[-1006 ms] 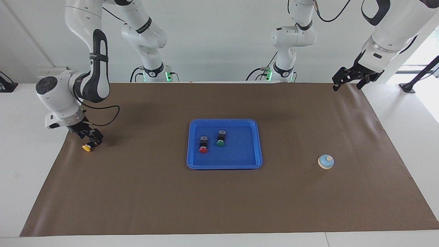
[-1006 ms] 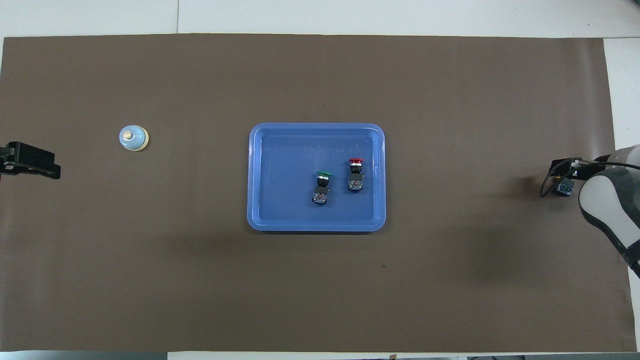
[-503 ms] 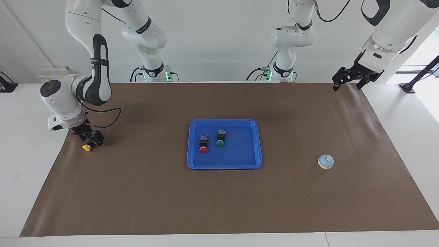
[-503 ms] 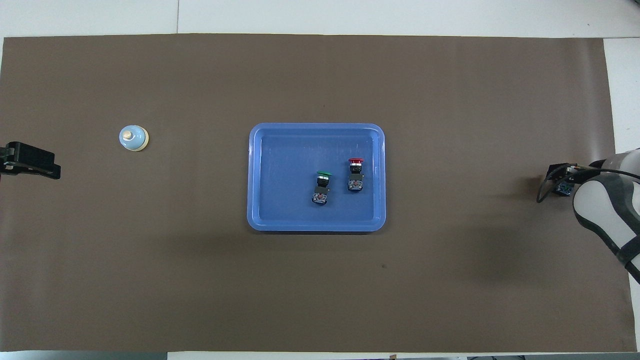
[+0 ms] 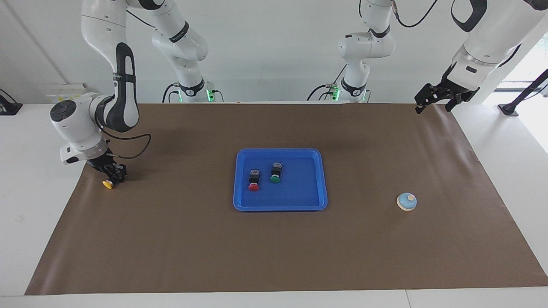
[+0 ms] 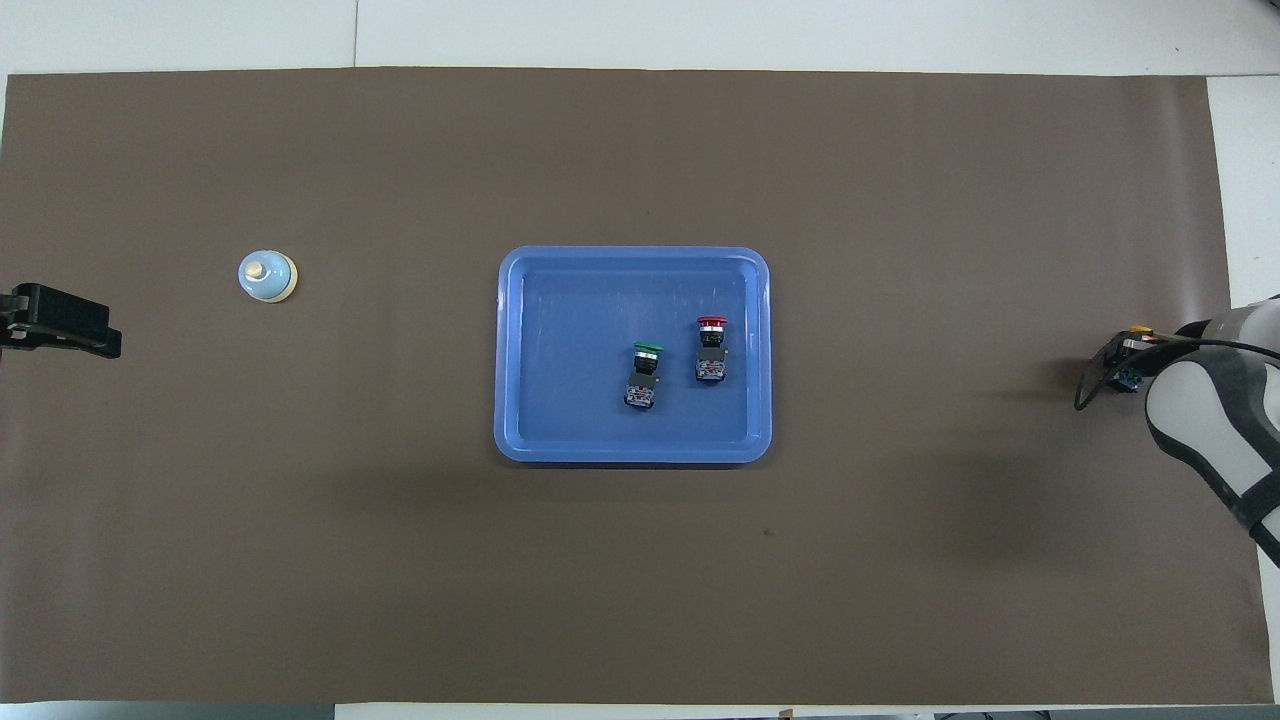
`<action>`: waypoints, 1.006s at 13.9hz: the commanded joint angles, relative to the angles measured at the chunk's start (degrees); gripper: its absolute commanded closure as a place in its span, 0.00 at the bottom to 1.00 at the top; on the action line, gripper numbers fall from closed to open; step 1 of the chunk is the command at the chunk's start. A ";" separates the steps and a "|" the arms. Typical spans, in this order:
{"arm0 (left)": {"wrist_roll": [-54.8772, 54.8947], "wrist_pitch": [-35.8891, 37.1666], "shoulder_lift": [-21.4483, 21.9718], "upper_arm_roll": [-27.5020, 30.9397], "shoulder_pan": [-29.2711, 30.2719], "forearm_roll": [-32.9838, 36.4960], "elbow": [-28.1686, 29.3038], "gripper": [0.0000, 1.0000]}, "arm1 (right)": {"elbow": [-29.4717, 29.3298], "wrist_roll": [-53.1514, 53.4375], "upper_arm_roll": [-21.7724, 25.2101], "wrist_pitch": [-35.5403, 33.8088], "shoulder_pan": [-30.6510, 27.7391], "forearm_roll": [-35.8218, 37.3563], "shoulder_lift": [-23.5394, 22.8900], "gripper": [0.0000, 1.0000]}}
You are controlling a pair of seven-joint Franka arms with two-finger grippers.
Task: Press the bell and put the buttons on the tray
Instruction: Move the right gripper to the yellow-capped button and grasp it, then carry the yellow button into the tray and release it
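Closure observed: right gripper (image 5: 112, 176), open a second ago, now has its jaws narrowed onto the yellow button (image 5: 108, 184) at the right arm's table end. Lift to tray (image 5: 280, 206) can follow. Left gripper (image 5: 434, 102) waits, jaws wide.

The white table (image 5: 25, 179) carries a brown mat (image 5: 180, 248), on which lie the blue tray (image 5: 278, 206), the bell (image 5: 406, 202) and the yellow button (image 5: 107, 184) at the right arm's end.

One camera looks from high across the brown-covered bench (image 5: 274, 256), facing the robots. Another looks steeply down from above their end. Both share the flat bright-blue rectangular plastic tray (image 5: 280, 206) (image 6: 510, 350).
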State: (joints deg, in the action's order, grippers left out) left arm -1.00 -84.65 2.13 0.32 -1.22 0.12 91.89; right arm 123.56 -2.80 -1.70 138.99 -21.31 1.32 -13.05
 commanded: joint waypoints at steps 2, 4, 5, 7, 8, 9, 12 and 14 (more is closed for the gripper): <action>0.21 0.54 0.85 0.30 -0.19 0.23 0.66 0.00 | -7.96 0.60 -0.41 -10.37 4.77 0.35 1.10 1.00; 0.21 0.54 0.85 0.30 -0.19 0.23 0.66 0.00 | -13.93 6.55 -0.41 -17.13 9.77 0.35 0.75 1.00; 0.21 0.54 0.85 0.30 -0.19 0.23 0.66 0.00 | -16.57 11.19 -0.41 -20.74 13.19 0.27 0.57 1.00; 0.21 0.54 0.85 0.30 -0.19 0.23 0.66 0.00 | -22.19 20.78 -0.33 -25.24 20.57 0.35 -0.92 1.00; 0.21 0.54 0.85 0.30 -0.19 0.23 0.66 0.00 | -24.74 24.13 -0.33 -26.82 23.91 0.27 -1.62 1.00; 0.21 0.54 0.85 0.30 -0.19 0.23 0.66 0.00 | -27.12 26.68 -0.41 -28.75 26.90 0.09 -2.15 1.00; 0.21 0.54 0.85 0.30 -0.19 0.23 0.66 0.00 | -34.42 35.12 -0.41 -33.25 37.71 -0.96 -4.79 1.00; 0.21 0.54 0.85 0.30 -0.19 0.23 0.66 0.00 | -38.63 38.04 -0.41 -33.95 42.65 -3.68 -7.59 1.00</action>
State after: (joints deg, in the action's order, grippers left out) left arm -1.00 -84.65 2.13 0.32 -1.22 0.12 91.89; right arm 91.24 33.15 -2.51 107.27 18.08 -0.13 -16.35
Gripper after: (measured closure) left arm 0.000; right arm 0.604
